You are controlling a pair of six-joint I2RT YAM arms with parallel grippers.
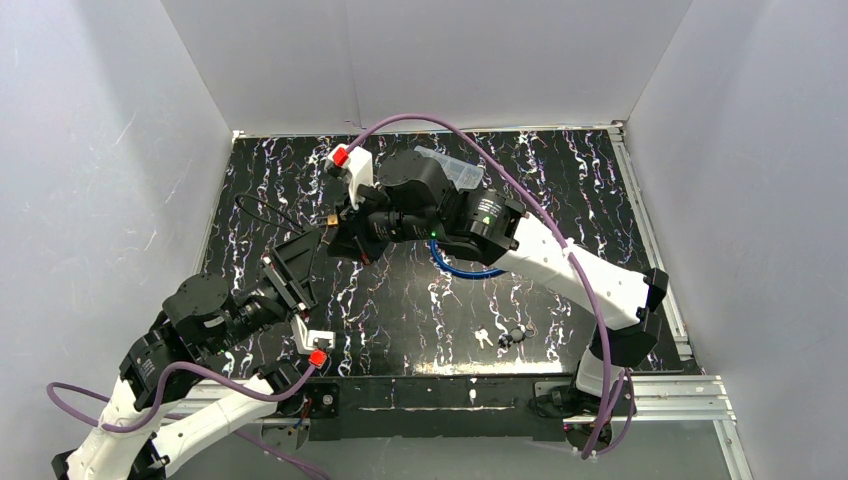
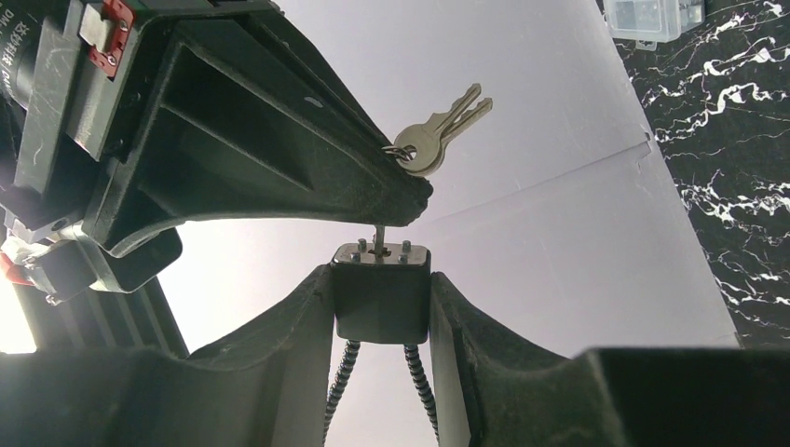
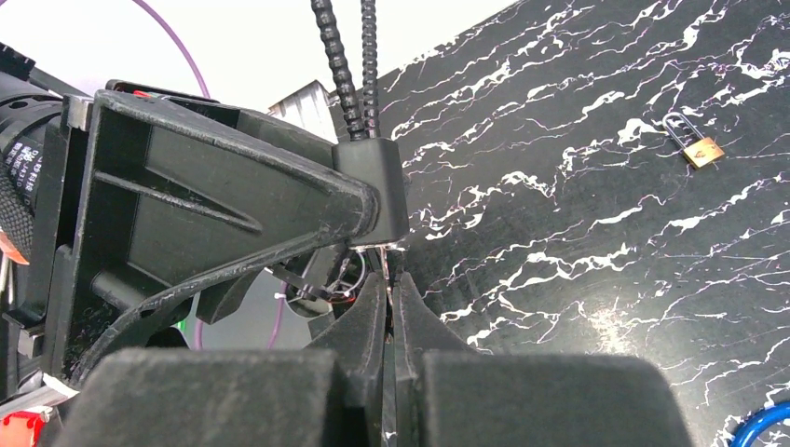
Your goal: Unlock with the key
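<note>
- Left wrist view: the left fingers (image 2: 279,349) are clamped on the lock (image 2: 382,298), a black block wedged between them. Its metal face is turned towards the right fingers (image 2: 279,168).
- The key (image 2: 379,237) stands in that face with only a short piece of its shaft showing. The right fingers come in from the upper left and are closed on its head at their tip.
- Two silver spare keys (image 2: 438,135) hang on a ring just above that tip. Two ribbed strands of cable (image 2: 343,386) leave the lock on the side away from the key. A clear box (image 2: 652,19) sits far beyond the fingers.
- Right wrist view: the right fingers (image 3: 359,340) are pressed together with only a thin slit between them, and the key is hidden there. The lock (image 3: 377,186) sits just past their tips, gripped by the left fingers (image 3: 214,205), and its cable (image 3: 345,56) runs away from them.
- This view shows a small brass padlock (image 3: 694,149) on the table (image 3: 559,233), well apart to the right of the fingers. A bit of blue cable (image 3: 759,428) shows close by on the right.
- Top view: the left fingers (image 1: 292,262) and the right fingers (image 1: 345,228) meet tip to tip. The lock and key between them are too small to make out.
- Only here do loose keys (image 1: 483,337) show on the table, well to the right of the right fingers.
</note>
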